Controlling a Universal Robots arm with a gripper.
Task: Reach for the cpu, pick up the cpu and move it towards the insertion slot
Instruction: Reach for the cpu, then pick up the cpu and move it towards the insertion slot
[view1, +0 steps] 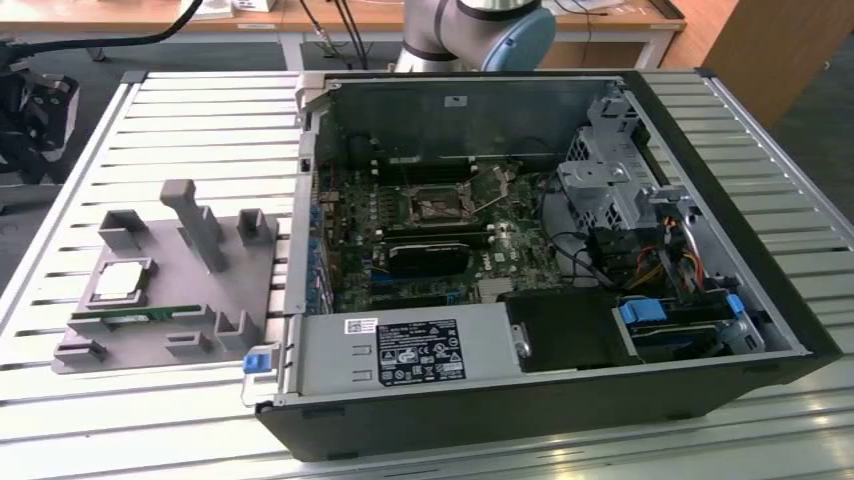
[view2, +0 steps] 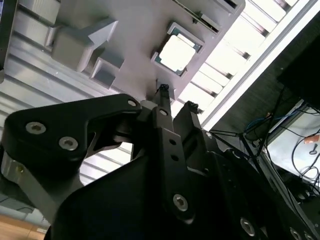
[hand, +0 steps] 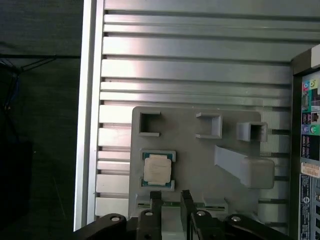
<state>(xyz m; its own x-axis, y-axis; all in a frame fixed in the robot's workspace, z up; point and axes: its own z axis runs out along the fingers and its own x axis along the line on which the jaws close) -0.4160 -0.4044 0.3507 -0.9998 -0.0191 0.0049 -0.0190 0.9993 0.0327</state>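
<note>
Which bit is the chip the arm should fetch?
On the exterior view's left of the open black computer case lies a grey plastic tray with upright posts. In one of its recesses sits a small flat square chip with a silvery-white metal top. Its neighbour, a long thin green memory stick, is narrow and dark; the chip is square and pale.

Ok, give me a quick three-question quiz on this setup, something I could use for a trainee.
1. True or false: the cpu already sits in the insertion slot.
2. The fingers are: A, shut on the cpu; B, open and holding nothing; C, resting in the insertion slot.
3. What does the cpu lie on?

Key: 1 false. 2 B. 3 the grey tray, in one of its recesses.
</note>
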